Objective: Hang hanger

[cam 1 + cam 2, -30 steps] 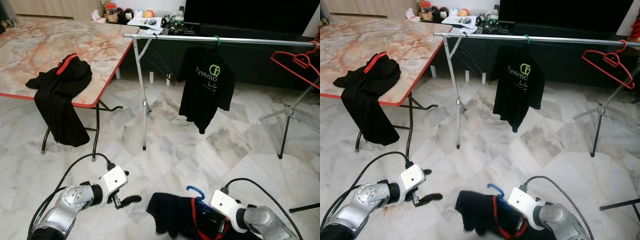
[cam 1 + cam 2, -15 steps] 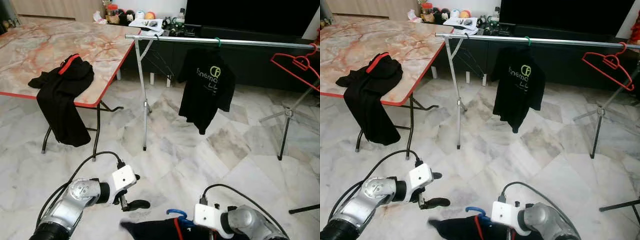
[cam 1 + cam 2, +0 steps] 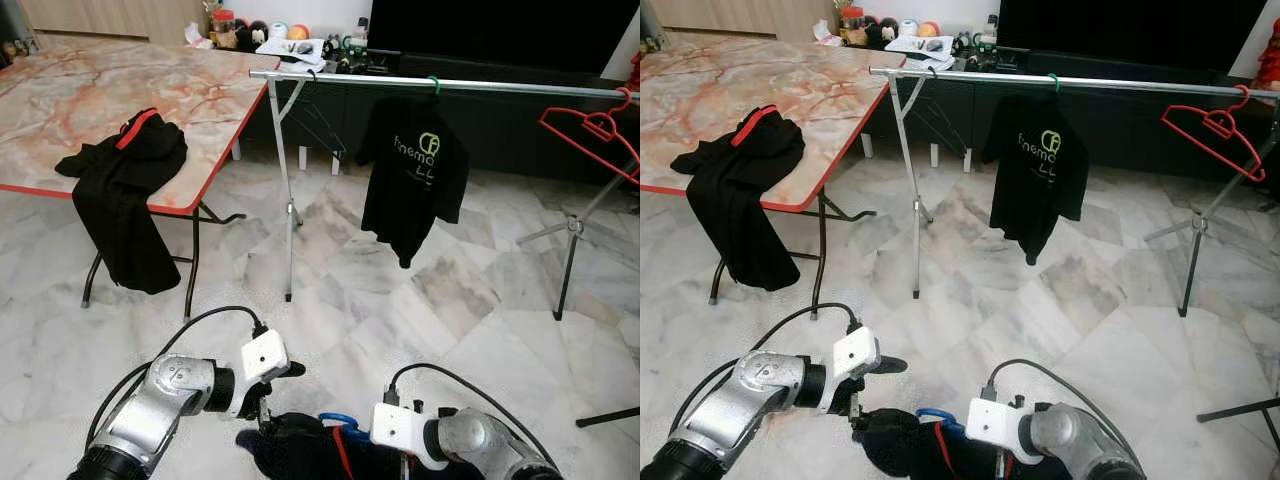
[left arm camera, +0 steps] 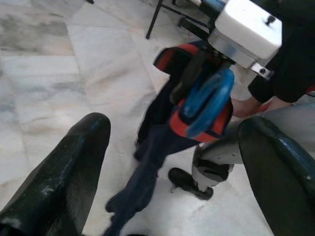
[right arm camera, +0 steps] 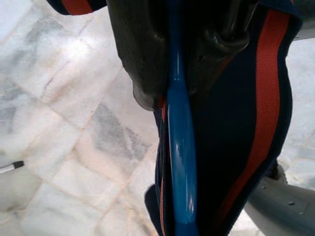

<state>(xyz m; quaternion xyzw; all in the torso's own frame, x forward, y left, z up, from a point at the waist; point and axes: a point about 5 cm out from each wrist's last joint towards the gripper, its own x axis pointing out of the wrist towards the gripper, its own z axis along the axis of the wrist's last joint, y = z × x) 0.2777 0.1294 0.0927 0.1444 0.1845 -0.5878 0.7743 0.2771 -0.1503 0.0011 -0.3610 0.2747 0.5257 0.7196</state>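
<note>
The left gripper (image 3: pixel 268 420) is near a dark garment (image 3: pixel 300 452) on a blue hanger (image 3: pixel 340 424), just beside the right gripper (image 3: pixel 405 462).

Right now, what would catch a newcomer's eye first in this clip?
Low in front, the right gripper is shut on a blue hanger carrying a dark garment with red trim, and the open left gripper reaches toward it. Beyond, a silver rail holds a black T-shirt and an empty red hanger. Another black garment drapes over the table edge on the left.
</note>
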